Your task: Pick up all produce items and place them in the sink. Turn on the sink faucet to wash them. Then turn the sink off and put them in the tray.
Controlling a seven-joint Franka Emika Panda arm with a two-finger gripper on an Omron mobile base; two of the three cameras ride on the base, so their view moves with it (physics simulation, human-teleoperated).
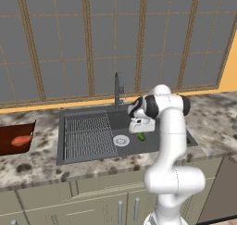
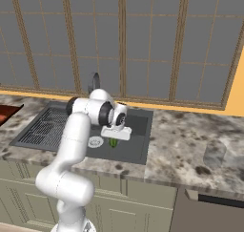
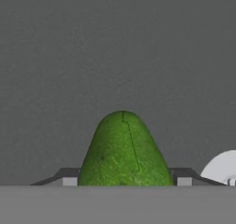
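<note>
Green piece in the sink, right between our jaws

We see one sink and one tray holding one orange piece. One green piece lies on the basin floor by the drain, long axis pointing away from us, jaws part-open and flanking it, grip unconfirmed.

A speckled stone counter is running below the window, carrying a dark grey sink set into it. A reddish-brown tray is sitting on the counter, left of the sink, with an orange-red piece lying in it. A green piece is resting on the sink floor beside the white drain.
</note>
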